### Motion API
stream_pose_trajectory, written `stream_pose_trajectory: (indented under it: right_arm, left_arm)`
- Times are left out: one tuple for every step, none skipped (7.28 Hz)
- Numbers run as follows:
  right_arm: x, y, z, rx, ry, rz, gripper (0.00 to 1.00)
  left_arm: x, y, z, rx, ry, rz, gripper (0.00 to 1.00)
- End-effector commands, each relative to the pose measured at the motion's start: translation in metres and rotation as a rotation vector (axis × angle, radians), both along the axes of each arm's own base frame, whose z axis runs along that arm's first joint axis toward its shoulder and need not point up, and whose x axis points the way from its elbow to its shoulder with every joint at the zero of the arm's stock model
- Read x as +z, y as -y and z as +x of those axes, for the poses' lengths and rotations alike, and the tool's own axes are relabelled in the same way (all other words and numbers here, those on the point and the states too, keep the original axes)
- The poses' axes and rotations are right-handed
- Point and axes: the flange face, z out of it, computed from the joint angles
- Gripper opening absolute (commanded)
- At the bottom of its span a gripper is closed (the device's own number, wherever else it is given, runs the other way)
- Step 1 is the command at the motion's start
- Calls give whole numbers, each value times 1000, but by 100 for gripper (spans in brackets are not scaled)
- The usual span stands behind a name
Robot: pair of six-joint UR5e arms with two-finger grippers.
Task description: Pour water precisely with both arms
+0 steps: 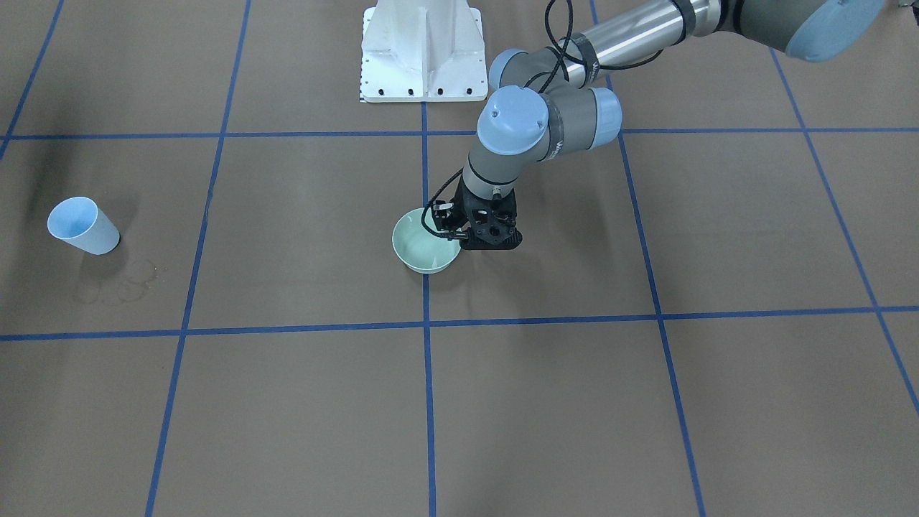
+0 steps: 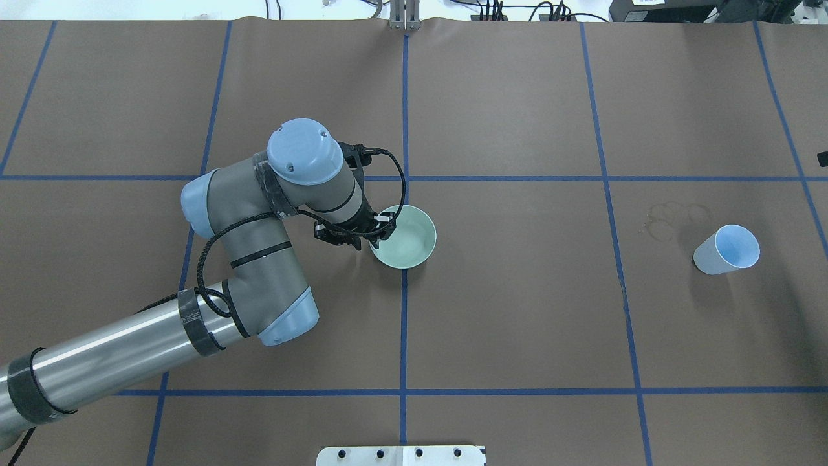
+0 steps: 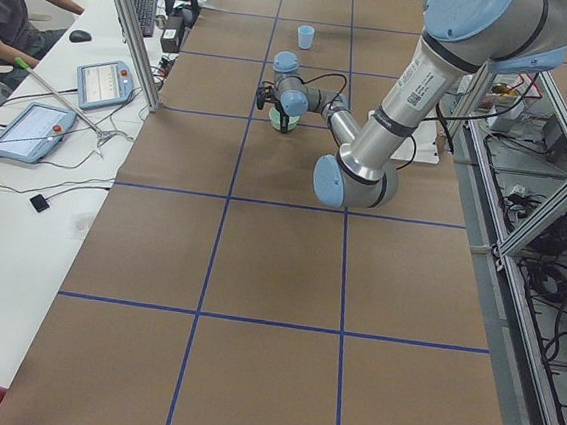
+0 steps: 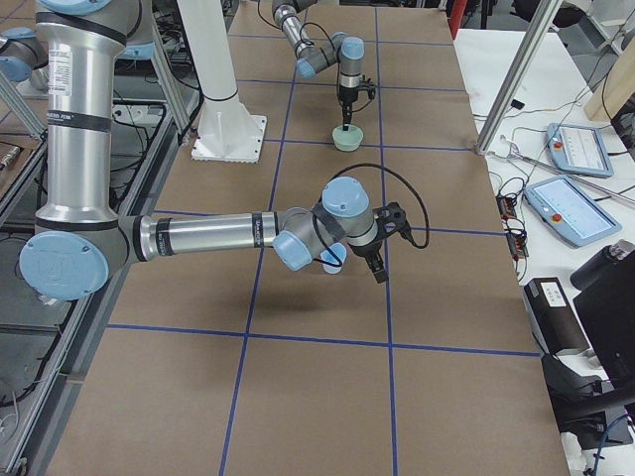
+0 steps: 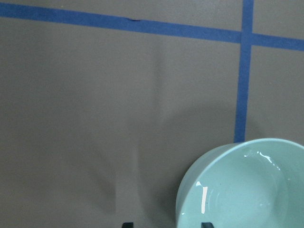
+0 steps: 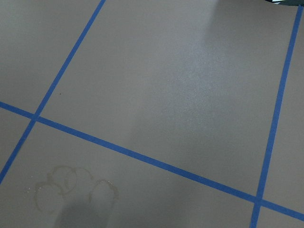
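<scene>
Two fingers (image 5: 127,225) of left gripper (image 5: 167,224) parted, straddling bowl (image 1: 425,264) rim: one outside wall, clear of it, other inside; nothing gripped. Inside bowl, no water shows; just beside inner finger, light glints on wall. Over table (image 2: 517,291) hangs right gripper (image 4: 377,266); cannot tell how far open. Off on robot's right, blue cup (image 2: 724,251) stands well apart, near dried rings (image 2: 669,217).

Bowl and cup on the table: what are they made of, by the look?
Bowl: pale green, smooth, shiny, thick rounded rim; looks like glazed ceramic, hard plastic possible. Cup: light blue, matte, thin-walled, tapered; probably plastic, maybe coated paper.
</scene>
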Motion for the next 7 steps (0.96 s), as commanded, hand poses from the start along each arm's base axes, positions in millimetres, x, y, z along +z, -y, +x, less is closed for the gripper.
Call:
stream_pose_trajectory:
  right_arm:
    - [-1,1,-1,-2,-1,2,100]
    - [-2,1,-2,-4,0,4,100]
    - [-2,3,-2,-3,-1,-4,100]
    - [-2,4,-2,-4,-4,-17,100]
    - [-4,9,0,1,-8,-42,100]
    - [-3,12,-2,-7,-5,-93,100]
    - [-2,16,-2,-25,-20,-113,100]
  left_arm:
    - [-3,6,-8,-19,-8,-4,0]
    - [-10,18,-33,-42,-29,4,0]
    - [19,17,-64,-35,-26,-10,0]
    - [54,21,-117,-5,-32,-6,0]
    - [101,17,-178,39,-23,27,0]
    - [151,15,-239,78,7,82,0]
    - [199,20,-292,121,30,119,0]
